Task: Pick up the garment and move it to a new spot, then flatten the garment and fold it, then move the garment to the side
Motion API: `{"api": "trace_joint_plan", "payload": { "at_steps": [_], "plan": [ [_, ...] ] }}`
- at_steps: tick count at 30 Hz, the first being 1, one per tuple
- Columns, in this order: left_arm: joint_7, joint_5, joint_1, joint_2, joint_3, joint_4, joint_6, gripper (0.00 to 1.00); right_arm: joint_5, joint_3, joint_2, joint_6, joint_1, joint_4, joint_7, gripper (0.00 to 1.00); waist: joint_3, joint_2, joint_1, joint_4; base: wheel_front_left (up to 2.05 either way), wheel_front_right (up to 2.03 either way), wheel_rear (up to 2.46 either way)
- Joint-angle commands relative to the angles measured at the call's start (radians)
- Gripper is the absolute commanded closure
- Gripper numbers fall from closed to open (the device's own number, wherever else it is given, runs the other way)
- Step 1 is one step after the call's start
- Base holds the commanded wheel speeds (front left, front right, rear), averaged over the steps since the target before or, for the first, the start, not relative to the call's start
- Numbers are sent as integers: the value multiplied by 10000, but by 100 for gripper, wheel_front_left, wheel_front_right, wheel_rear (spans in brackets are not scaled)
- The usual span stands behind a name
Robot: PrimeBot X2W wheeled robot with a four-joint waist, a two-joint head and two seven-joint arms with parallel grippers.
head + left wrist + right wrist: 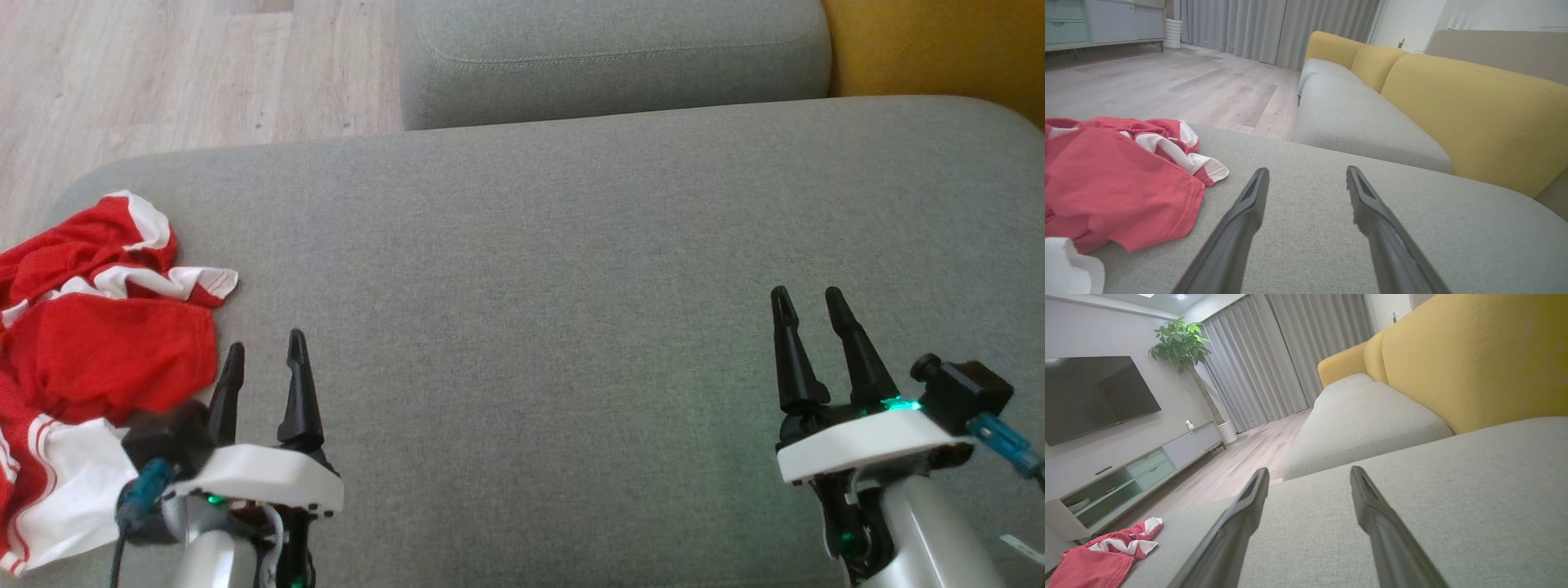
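The garment [106, 351] is red with white trim and lies crumpled at the left end of a grey sofa cushion [531, 269]. My left gripper [263, 353] hovers just right of it, open and empty, fingers pointing away from me. In the left wrist view the garment [1118, 183] lies left of the open left gripper [1307, 173]. My right gripper [808, 298] stands open and empty over the cushion's right part, far from the cloth. In the right wrist view the garment [1106, 555] is small at the lower left, beyond the right gripper [1309, 471].
A second grey seat cushion [612, 57] lies beyond, with a yellow backrest [939, 49] on the right. Wooden floor [188, 73] runs off the cushion's far left edge. A TV [1094, 396], a low cabinet [1139, 469] and a potted plant [1180, 343] stand across the room.
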Motion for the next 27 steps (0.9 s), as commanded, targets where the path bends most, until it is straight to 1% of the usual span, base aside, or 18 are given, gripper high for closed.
{"api": "trace_joint_plan", "payload": {
  "at_steps": [1,22,27],
  "plan": [
    [-127,283,-597,134,205,-397,59,0,-241,256,-171,-6,-637,-350,-161,0,-5,0,-1,0,0,0,0],
    [-740,2810,-619,122,24,-589,415,0,-2261,834,-364,-7,-891,29,-780,0,-111,0,-1,-24,0,0,0],
    [-749,2806,-619,100,56,-518,418,0,-2297,789,-320,-7,-890,106,-789,0,-117,0,-1,-20,0,0,0]
  ]
}}
